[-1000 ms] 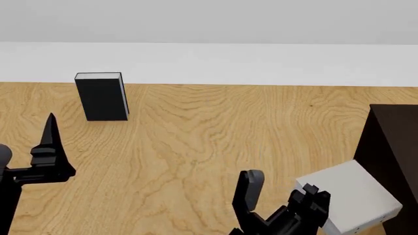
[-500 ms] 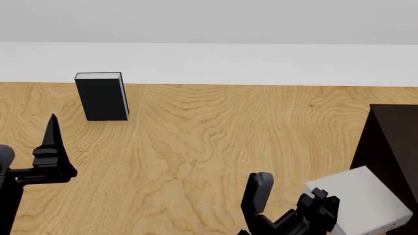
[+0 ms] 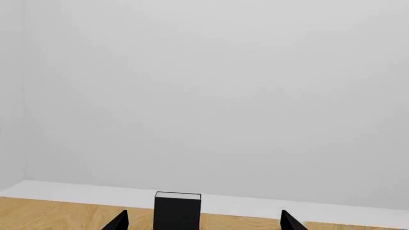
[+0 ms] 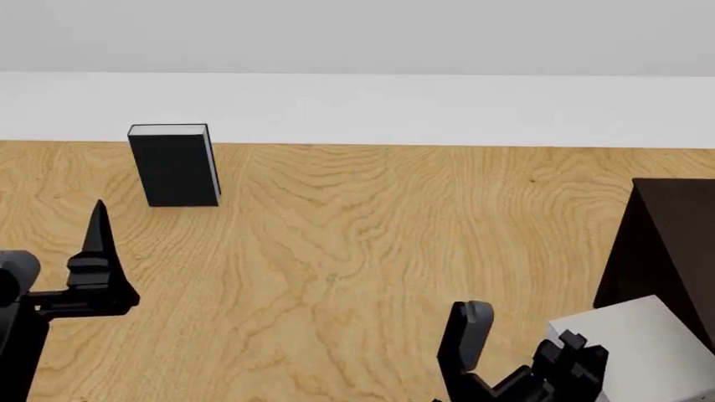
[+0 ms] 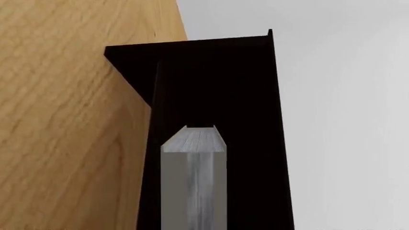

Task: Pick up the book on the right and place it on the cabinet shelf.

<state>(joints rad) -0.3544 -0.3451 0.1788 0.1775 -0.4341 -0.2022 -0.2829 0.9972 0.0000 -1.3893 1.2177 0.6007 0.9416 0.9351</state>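
The book (image 4: pixel 654 343) is a plain light grey slab at the lower right of the head view, right beside the cabinet shelf (image 4: pixel 671 243), a very dark brown block. My right gripper (image 4: pixel 575 358) is shut on the book. In the right wrist view the book (image 5: pixel 193 182) points end-on into the cabinet shelf's dark opening (image 5: pixel 255 120); the fingers are out of that view. No dots show on the book. My left gripper (image 4: pixel 95 268) is open and empty at the lower left, above the wooden floor; in the left wrist view (image 3: pixel 204 223) its two tips stand wide apart.
A black book with a white page edge (image 4: pixel 173 167) stands upright at the far left near the white wall; it also shows in the left wrist view (image 3: pixel 177 211). Wooden floor (image 4: pixel 357 234) spreads between it and the cabinet.
My right gripper has carried the grey book to the right and lower in the head view, closer to the cabinet. My left gripper has dropped slightly lower.
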